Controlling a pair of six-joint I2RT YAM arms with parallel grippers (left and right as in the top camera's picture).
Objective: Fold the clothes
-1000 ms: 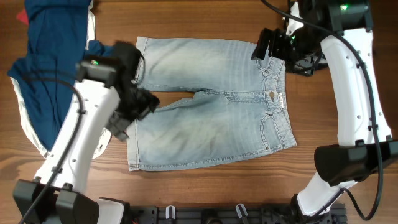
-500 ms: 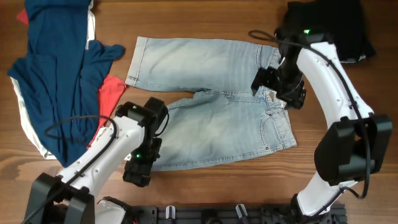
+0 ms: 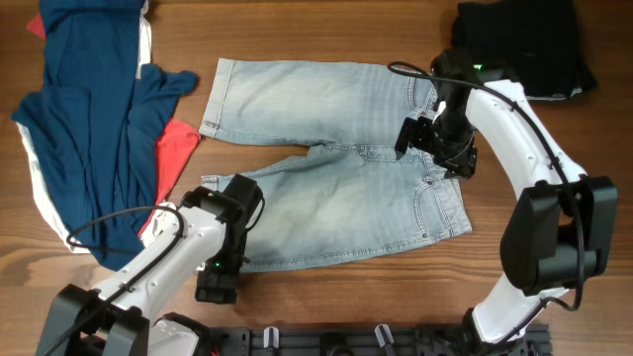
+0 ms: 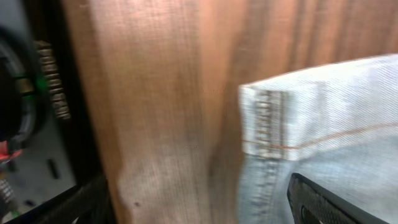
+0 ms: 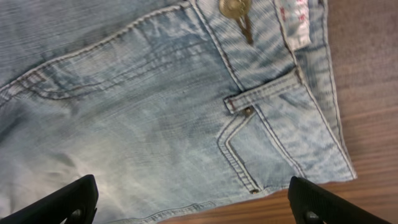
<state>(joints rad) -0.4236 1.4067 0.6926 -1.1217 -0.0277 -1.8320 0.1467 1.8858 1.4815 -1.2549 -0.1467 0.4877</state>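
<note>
Both arms have come down over the denim shorts (image 3: 336,198) since the earlier frame. We see the left gripper (image 4: 199,208), jaws wide apart, at the near leg's hem corner (image 4: 264,121), and the right gripper (image 5: 196,205), likewise agape, above the front pocket (image 5: 267,137); the shorts lie spread flat on the table (image 3: 297,30).

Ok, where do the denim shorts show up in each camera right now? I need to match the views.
Overhead: denim shorts lie spread flat at the centre of the table.
Left wrist: only one leg's hem corner and the denim behind it, at right of frame.
Right wrist: the shorts fill most of the frame, brass button at the top edge.
Shared landmark: the wooden table, bare beside the denim in every view.
</note>
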